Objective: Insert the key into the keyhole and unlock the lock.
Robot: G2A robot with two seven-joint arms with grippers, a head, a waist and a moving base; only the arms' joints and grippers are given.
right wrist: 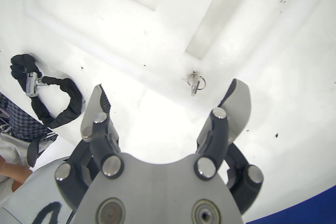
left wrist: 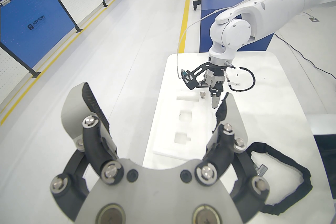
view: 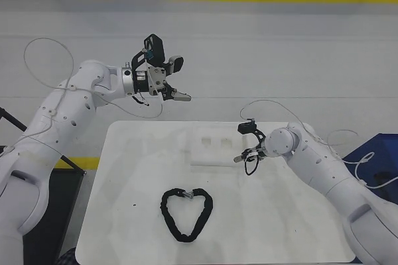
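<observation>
R end effector (right wrist: 168,87), spread wide, above key (right wrist: 194,83) at foam tray (right wrist: 183,12) edge

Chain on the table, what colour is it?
The chain is black, its lock silver; the right wrist view shows it best.

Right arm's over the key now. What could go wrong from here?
1. The key stands upright beside a foam recess, nearer one finger of the open right gripper; closing could nudge it in or catch only its ring.
2. The chain lock lies loose, left gripper away; it may slide at insertion.
</observation>
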